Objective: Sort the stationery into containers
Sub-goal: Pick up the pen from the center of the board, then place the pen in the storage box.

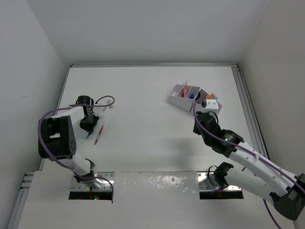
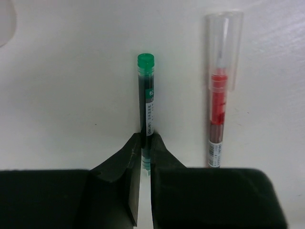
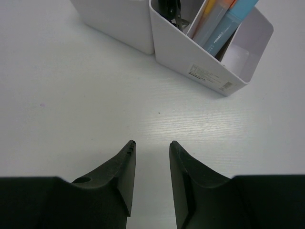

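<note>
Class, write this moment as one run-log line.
left gripper shut on green-capped pen | red pen lying alongside, untouched | right gripper open, empty, near organizer

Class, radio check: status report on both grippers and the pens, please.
Left gripper shut on green pen. Right gripper open, empty, facing organizer. Red pen lies alongside, not touching; nothing blocking.

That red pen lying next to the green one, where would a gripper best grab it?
Probably mid-barrel, from straight above, closing across its width. The red pen lies flat, long and thin, with bare table on both sides; the green pen lies parallel but apart.
</note>
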Robot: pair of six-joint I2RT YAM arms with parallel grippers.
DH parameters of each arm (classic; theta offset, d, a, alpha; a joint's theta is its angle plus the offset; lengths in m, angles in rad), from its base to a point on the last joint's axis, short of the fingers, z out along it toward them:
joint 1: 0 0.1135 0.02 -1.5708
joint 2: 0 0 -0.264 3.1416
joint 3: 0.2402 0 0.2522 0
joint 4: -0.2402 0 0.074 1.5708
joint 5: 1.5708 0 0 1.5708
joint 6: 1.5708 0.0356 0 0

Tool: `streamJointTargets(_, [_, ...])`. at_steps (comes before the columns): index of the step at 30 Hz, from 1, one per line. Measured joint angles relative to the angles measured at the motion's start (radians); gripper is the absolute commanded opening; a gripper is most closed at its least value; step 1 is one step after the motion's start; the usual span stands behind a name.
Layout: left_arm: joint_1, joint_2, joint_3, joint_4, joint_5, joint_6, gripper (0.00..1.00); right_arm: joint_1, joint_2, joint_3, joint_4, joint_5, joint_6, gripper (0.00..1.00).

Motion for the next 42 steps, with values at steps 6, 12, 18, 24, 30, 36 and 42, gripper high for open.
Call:
streamJointTargets(6, [0.034, 0.002, 0.151, -0.093, 0.090, -0.002, 0.00, 0.000, 0.000, 0.000, 0.001, 0.001, 0.000, 0.34])
streamJointTargets(12, [-0.002, -0.003, 0.512, -0.135, 0.243, -0.032, 0.00, -0.006, 0.009, -0.023, 0.013, 0.004, 0.012, 0.32])
streamJointTargets(18, [-0.209, 0.080, 0.874, 0.053, 0.386, -0.224, 0.00, -0.024, 0.037, -0.074, 0.011, 0.021, 0.060, 0.32])
streamJointTargets(24, [-0.481, 0.323, 1.065, 0.284, 0.442, -0.411, 0.00, -0.029, 0.005, -0.117, 0.010, 0.039, 0.114, 0.32])
streamJointTargets(30, [-0.664, 0.574, 1.133, 0.463, 0.464, -0.545, 0.00, -0.032, -0.060, -0.127, -0.052, 0.061, 0.172, 0.32])
streamJointTargets(36, [-0.728, 0.682, 1.136, 0.618, 0.489, -0.662, 0.00, -0.033, -0.117, -0.127, -0.115, 0.085, 0.208, 0.32])
streamJointTargets(42, [-0.729, 0.722, 1.138, 0.751, 0.496, -0.726, 0.00, -0.033, -0.125, -0.127, -0.153, 0.099, 0.224, 0.32])
